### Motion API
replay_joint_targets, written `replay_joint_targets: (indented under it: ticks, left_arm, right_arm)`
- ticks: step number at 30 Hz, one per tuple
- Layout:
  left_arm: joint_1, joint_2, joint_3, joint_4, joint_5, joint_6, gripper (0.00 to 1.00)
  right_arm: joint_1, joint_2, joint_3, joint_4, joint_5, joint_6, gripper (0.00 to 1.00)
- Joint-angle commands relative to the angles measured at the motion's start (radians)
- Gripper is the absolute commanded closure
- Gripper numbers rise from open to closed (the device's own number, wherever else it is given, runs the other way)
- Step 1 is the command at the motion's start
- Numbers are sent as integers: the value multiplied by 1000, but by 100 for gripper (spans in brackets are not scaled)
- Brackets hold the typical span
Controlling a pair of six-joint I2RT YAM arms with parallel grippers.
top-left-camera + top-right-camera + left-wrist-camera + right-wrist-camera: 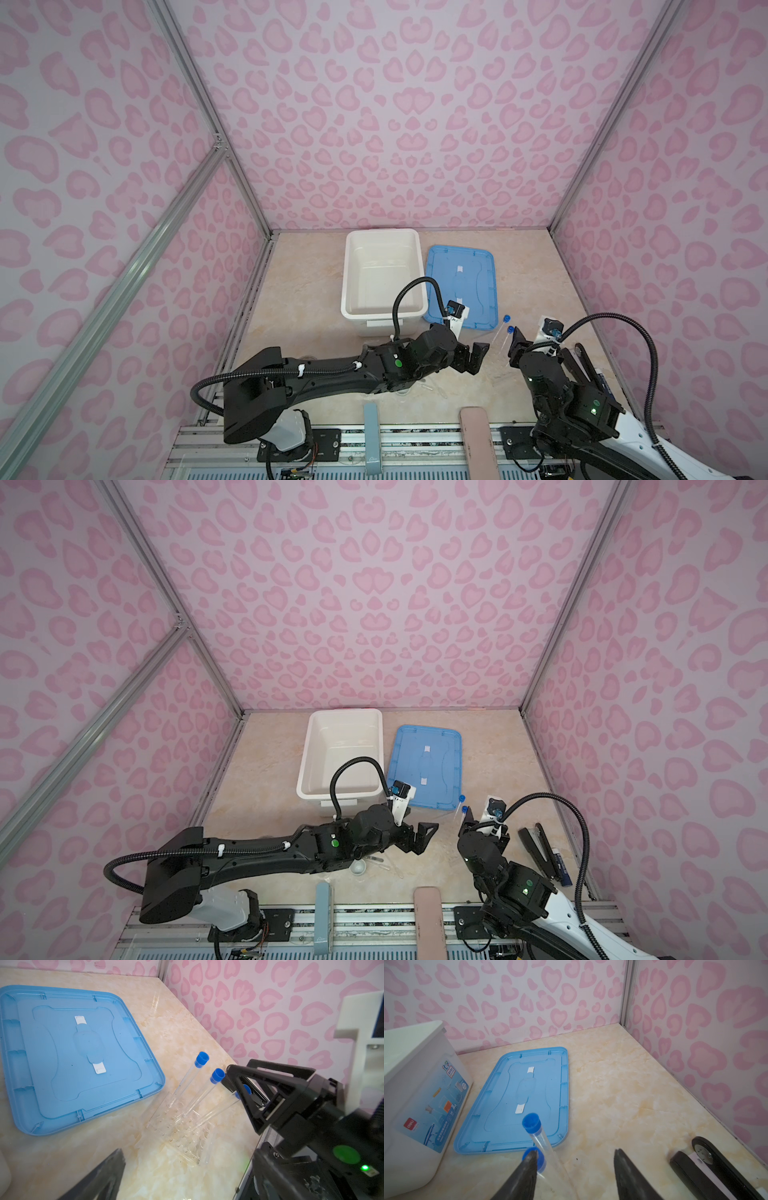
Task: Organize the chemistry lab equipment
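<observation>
Left wrist: caught three long clear blue-capped tubes (199, 1097) leaning in a clear rack (182, 1132), just beside the blue lid (68, 1059), off its corner nearest the right arm. Found the right gripper (575, 1154) at the capped ends on the side away from the lid, jaws apart, one fingertip (531, 1157) in front of a blue cap, clamped on nothing visible. Found the left gripper (477, 357) just off the lid's robot-side edge, jaws wide apart and empty. Spotted a white round dish (358, 868) well apart from the lid, toward the robot, half under the left arm.

Judged the tubes light, stiff, slick and brittle. Best taken on the barrel just under the cap, or on the cap itself, with a soft squeeze and a pull along the tilt. Judged the rack light too, likely to slide or tip under a sideways tug.

Read "deli" on a red badge (411, 1124) on the label (436, 1105) of the white tub (415, 1059), just beside the lid on the side away from the tubes. Made out Chinese characters, probably 化学, at the label's top. Could not read the small print.
</observation>
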Motion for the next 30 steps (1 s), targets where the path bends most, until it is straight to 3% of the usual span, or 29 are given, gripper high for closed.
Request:
replay_joint_targets:
  ticks: [1,5,10,15,22,26,30]
  left_arm:
    - [0,-34,22,5,-11,11,3]
    - [0,-67,43,-36,-23,26,4]
    - [5,-132,76,-103,-51,40,2]
    - [53,-207,179,-282,-85,51,3]
    - [287,-283,347,-664,-60,-11,0]
    - [393,-269,433,-876,-186,22,7]
    - [564,-206,481,-1012,-129,38,18]
  right_arm:
    - [1,-9,45,-22,41,-9,35]
    - [0,-13,109,-1,30,-56,28]
    - [-2,8,199,70,-68,-150,13]
    - [-10,86,322,148,-196,-250,2]
    - [-39,318,533,168,-379,-370,2]
    - [-87,456,624,174,-539,-398,2]
    - [-139,573,693,135,-642,-385,2]
